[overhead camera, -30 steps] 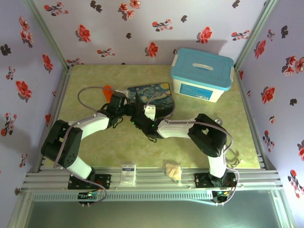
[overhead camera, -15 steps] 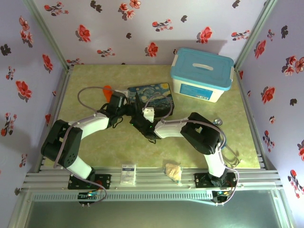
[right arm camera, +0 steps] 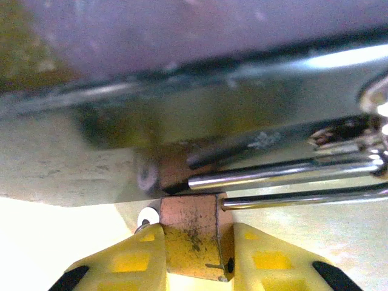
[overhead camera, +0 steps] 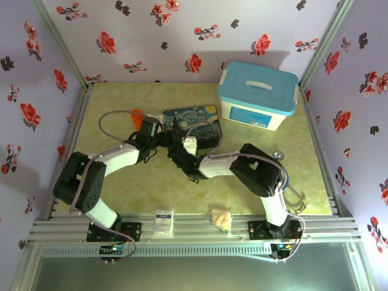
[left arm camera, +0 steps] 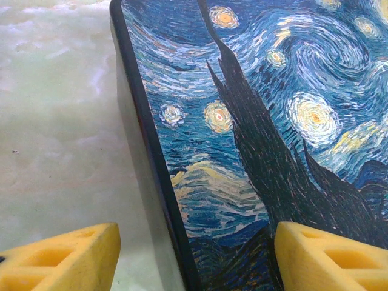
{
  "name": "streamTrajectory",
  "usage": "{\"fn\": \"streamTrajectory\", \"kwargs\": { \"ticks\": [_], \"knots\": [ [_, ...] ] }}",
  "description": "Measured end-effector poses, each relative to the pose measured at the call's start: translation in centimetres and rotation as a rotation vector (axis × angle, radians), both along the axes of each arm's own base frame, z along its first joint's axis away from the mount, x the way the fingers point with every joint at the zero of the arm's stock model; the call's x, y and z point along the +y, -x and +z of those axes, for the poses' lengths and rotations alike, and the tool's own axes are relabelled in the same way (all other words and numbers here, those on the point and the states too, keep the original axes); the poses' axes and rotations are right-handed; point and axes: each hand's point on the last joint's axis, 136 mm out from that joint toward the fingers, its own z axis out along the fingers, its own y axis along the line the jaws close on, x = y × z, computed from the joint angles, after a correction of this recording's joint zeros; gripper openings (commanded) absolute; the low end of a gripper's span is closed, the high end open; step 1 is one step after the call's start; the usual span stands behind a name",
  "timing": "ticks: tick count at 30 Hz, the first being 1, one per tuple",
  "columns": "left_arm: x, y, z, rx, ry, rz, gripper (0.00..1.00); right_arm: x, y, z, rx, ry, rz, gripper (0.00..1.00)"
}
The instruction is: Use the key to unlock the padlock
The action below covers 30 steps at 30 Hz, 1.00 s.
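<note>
Marbled green bench: right fingers clench the brass padlock beside the painted box; left fingers are spread, empty. Steadying step; next, likely drawing the padlock away from the box.

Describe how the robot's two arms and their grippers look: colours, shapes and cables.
Both arms, the left arm and the right arm, have white links between bulky black joints, with thin grey cables looping alongside. The fingers are yellow wedge-shaped blocks with moulded hollows.

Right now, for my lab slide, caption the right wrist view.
Right gripper pinches the small brass-gold padlock, its thin silver shackle extending rightward.
</note>
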Motion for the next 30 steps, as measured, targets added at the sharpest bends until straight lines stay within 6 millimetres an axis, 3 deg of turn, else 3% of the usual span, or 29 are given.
{"fn": "streamTrajectory", "kwargs": {
  "ticks": [6,25,30],
  "knots": [
    [0.0,-0.1,0.0,-0.002,0.001,0.001,0.67,-0.3,0.0,0.2,-0.018,-0.121,0.000,0.00],
    [0.0,-0.5,-0.1,-0.014,0.009,0.005,0.65,-1.4,-0.9,1.3,0.021,-0.703,-0.086,0.00],
    [0.0,-0.6,0.0,-0.016,0.010,0.005,0.63,-2.0,-0.9,1.3,0.039,-0.788,-0.119,0.00]
  ]
}}
